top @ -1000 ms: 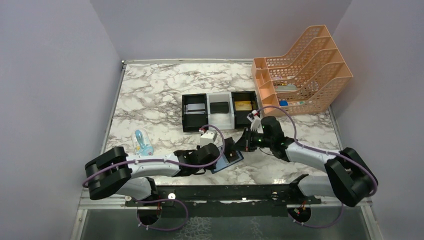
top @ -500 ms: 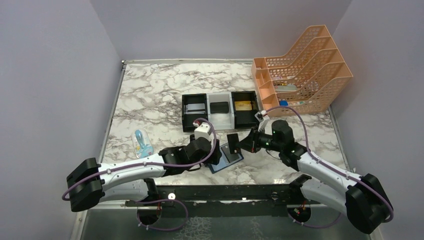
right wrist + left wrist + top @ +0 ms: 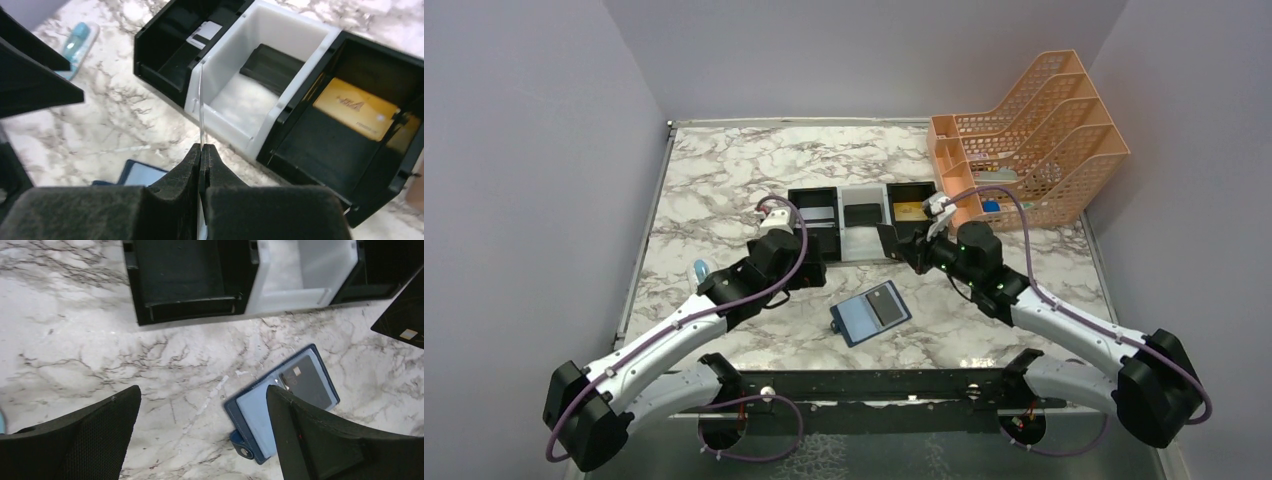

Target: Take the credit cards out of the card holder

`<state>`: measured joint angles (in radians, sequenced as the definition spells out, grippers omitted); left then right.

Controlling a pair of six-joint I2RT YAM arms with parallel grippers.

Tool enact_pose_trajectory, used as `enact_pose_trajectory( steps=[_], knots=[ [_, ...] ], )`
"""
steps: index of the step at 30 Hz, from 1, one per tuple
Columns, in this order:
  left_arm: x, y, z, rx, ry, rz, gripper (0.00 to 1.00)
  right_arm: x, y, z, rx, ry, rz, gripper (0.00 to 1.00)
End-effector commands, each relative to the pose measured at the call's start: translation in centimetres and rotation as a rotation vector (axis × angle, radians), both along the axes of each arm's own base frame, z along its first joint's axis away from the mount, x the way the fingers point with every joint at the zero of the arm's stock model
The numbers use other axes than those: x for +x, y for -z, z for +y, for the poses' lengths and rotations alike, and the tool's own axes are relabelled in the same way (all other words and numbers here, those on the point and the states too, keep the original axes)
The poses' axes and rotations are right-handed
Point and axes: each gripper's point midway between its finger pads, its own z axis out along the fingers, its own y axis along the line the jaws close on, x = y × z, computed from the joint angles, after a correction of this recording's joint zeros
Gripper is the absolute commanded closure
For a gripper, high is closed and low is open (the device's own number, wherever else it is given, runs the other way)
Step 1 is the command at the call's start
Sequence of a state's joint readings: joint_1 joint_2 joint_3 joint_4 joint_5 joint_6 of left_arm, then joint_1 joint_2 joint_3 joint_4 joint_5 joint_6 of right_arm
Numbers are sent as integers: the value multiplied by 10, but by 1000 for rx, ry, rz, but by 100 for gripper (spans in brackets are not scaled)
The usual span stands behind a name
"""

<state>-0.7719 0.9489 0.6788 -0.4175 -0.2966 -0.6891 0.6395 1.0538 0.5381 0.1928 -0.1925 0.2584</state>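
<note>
The right hand (image 3: 202, 150), shut on a credit card's (image 3: 402, 310) bare edge, could let it slip short of the white tray (image 3: 280, 30).

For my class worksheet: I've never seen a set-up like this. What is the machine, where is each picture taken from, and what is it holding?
Two robot arms are bolted to a marble-patterned table. One picture looks down from above; the other two come from a camera on each wrist. The right gripper pinches a thin black plastic card; the left gripper hangs open, empty. On the table: an opened navy-blue folding card holder with one dark card inside, three box trays and a peach mesh file rack.
</note>
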Motion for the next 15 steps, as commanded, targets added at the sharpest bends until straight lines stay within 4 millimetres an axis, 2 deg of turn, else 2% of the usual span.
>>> enact_pose_trajectory(
  steps=[1,7,11,15],
  knots=[
    [-3,-5,25,57,-27,43,1,35,-24,1,-207,39,-333,99],
    [12,-16,46,112,-113,-26,1,57,-24,22,-388,-52,-496,99],
    [14,-18,45,131,-97,-23,1,76,-7,32,-522,-109,-564,99],
    [14,-19,46,159,-69,-25,1,103,12,35,-638,-81,-537,99]
  ],
)
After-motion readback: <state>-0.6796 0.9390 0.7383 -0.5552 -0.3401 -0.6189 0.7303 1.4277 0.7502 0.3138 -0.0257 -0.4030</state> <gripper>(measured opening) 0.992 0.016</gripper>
